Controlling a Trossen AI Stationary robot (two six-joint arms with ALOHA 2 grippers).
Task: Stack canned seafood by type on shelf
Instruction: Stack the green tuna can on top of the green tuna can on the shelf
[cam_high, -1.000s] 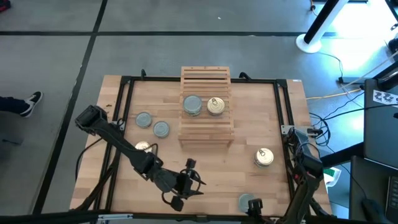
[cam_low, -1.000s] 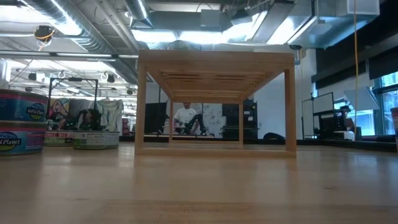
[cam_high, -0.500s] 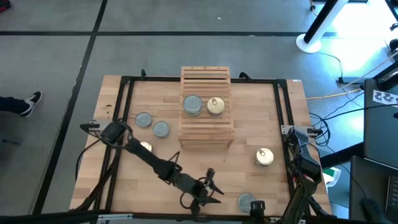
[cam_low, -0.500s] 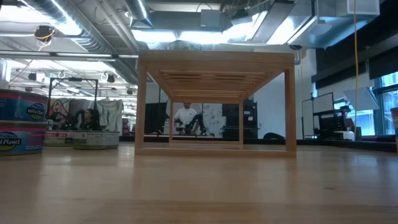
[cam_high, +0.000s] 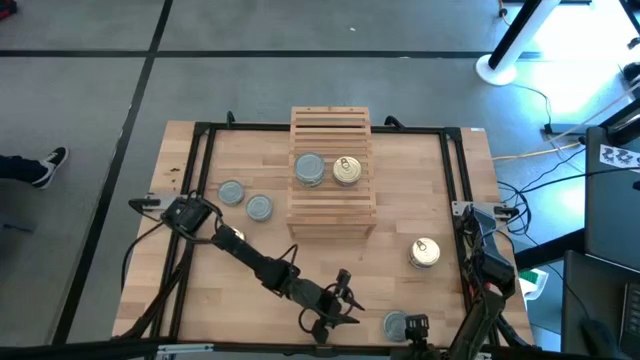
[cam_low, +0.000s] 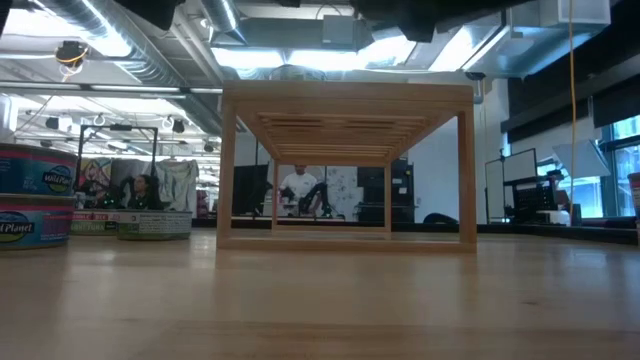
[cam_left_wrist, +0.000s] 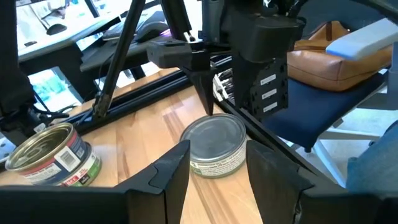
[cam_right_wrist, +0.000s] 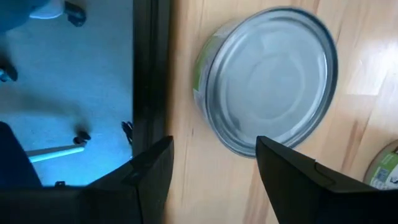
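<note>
The slatted wooden shelf (cam_high: 333, 170) stands at the table's middle far side. One grey-topped tin (cam_high: 310, 168) and one golden-topped tin (cam_high: 346, 169) rest on its top. Two grey tins (cam_high: 231, 192) (cam_high: 259, 207) and a golden one (cam_high: 232, 236) sit on the table to the left, and another golden tin (cam_high: 424, 252) to the right. A grey tin (cam_high: 396, 324) sits near the front edge. My left gripper (cam_left_wrist: 217, 163) is open and level, just left of it. My right gripper (cam_right_wrist: 214, 163) hangs open above it, pointing down.
A black metal frame (cam_high: 205, 150) runs around the tabletop, and its front rail (cam_right_wrist: 149, 68) lies close to the grey tin. The left arm (cam_high: 250, 262) stretches slantwise across the table's near left part. A person (cam_low: 298, 188) sits far behind the shelf.
My left gripper has swung toward the table's right edge and sunk, and now points level at the grey tin by the front edge. My right gripper has come down a little over the same tin. No tin has moved.
</note>
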